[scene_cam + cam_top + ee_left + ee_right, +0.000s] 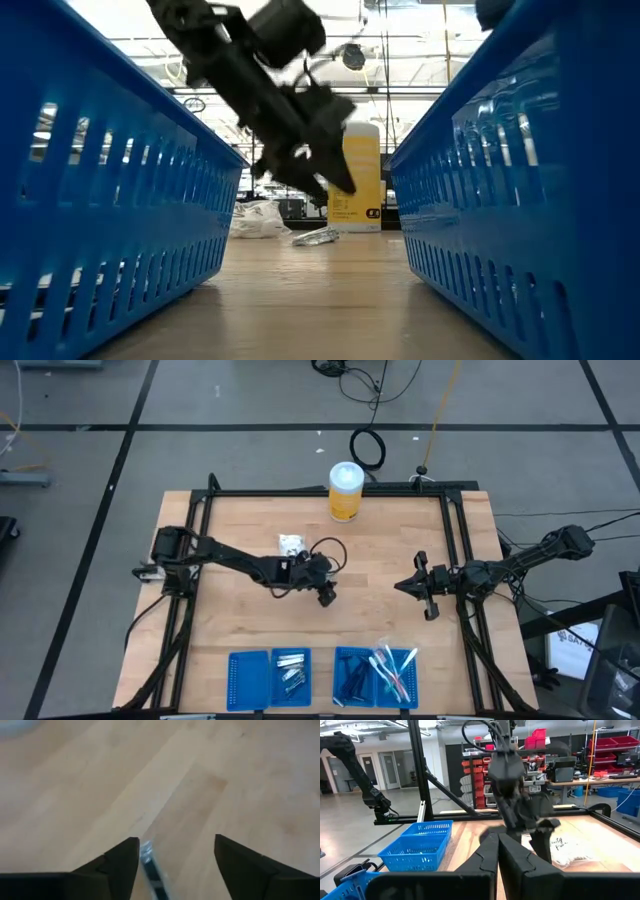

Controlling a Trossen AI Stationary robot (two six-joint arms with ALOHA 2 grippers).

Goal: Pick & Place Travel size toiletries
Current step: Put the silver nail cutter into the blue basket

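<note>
My left gripper [175,840] stands open, slanting down over the bare middle of the wooden table [380,550]. A slim silver-and-dark toiletry [150,867] shows blurred between its fingers, close beside one of them. In the low view the gripper [338,183] hangs above the tabletop, with a small silver item [315,237] lying flat on the wood beyond it. A clear plastic bag with whitish contents lies on the table behind the gripper [326,598]. My right gripper [405,586] waits shut at the right, touching nothing. My left gripper has its fingers spread, and the slim toiletry [148,855] lies right beside one finger [125,857]. I cannot tell whether that finger touches it; the picture is blurred there.
Blue trays [250,656] [345,652] stand along the near edge, holding silver tubes, dark sticks and wrapped brushes. A tall yellow canister [345,490] with a white lid stands at the far edge. Black frame rails [452,530] border the table.
</note>
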